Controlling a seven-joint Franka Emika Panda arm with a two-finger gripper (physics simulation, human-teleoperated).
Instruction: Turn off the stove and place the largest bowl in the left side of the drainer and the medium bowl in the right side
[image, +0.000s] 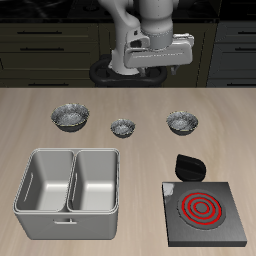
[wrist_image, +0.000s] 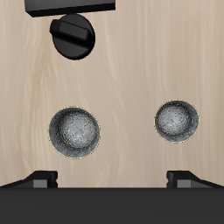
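Across the pale wooden desk (image: 30, 110) sit five task items, largest first. Drainer (image: 70, 190): light grey, two deep compartments, near the front edge, both compartments empty. Stove (image: 204, 212): flat black hotplate, also near the front edge, well apart from the drainer; coil rings glow red, so I judge it on. Its black knob (image: 187, 167) sits loose just behind the hotplate, also seen in the wrist view (wrist_image: 73, 36). Farther back, three grey speckled bowls in a row: largest bowl (image: 71, 118) behind the drainer, medium bowl (image: 183, 123) behind the knob, smallest bowl (image: 122, 127) between them. Wrist view shows two of the bowls, which I take for the medium bowl (wrist_image: 73, 133) and the smallest bowl (wrist_image: 177, 121). Gripper (image: 148, 62) hangs high at the back of the desk, clear of everything; in the wrist view (wrist_image: 112, 178) the fingers (wrist_image: 42, 180) stand spread wide, pinching nothing. Handling judgement: bowls look rigid, thin-walled metal, probably light, slick on the outside; best taken at the rim, one finger inside and one outside the wall, since the full width may exceed the spread. Knob is small and stiff with a raised ridge; pinch across the ridge and twist. No brands, labels or readable writing on anything.
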